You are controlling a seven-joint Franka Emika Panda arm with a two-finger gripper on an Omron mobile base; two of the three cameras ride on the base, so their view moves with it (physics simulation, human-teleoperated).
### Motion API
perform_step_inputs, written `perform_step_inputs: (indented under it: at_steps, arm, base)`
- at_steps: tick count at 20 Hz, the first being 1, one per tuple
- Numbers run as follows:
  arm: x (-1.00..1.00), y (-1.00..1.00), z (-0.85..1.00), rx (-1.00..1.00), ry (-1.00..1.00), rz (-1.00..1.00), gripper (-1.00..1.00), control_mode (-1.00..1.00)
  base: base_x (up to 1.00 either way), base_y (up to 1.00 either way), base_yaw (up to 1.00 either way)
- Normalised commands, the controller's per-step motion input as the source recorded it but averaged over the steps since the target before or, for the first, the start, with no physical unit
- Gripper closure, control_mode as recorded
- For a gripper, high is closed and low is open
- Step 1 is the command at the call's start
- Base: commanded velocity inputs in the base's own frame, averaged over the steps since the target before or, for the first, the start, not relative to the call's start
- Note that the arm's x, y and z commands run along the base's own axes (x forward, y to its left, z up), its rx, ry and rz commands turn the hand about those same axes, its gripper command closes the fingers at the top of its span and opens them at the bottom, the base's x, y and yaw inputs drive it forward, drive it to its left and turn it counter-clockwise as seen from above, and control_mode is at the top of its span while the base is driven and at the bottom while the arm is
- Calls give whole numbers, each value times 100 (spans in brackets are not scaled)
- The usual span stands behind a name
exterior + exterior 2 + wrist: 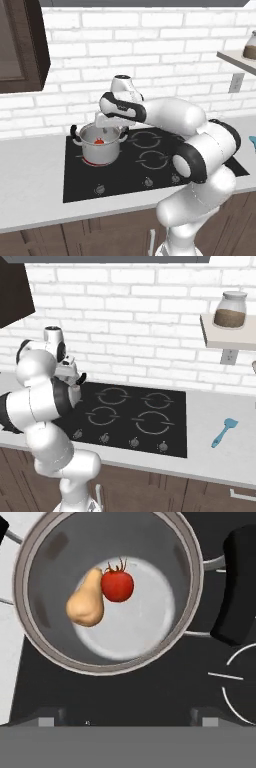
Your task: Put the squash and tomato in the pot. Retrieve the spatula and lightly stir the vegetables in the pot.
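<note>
Directly below hand: squash, tomato

arm folded forward from base, elbow bent high, forearm reaching left across the front of the body. wrist turned down, gripper pointing straight down. fingertips set wide apart at bottom of hand view, nothing between them. seen from right base view, gripper tucked behind upper arm.
</note>
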Motion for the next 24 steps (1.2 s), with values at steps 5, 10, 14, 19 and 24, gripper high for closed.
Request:
perform_step_inputs:
  at_steps: [5, 10, 14, 19, 24]
  arm:
    - [-71, -100, 29, 0, 2, -3, -100, -100]
    - [-53, -78, 14, 0, 0, -4, -100, -100]
    - [-28, -28, 19, 0, -1, -3, -100, -100]
    - [-6, -17, 14, 0, 0, -1, -100, -100]
    - [0, -15, 8, 0, 0, 0, -100, -100]
  base:
    - [0, 0, 0]
    - [0, 0, 0]
    - [0, 0, 0]
    - [0, 0, 0]
    - [0, 0, 0]
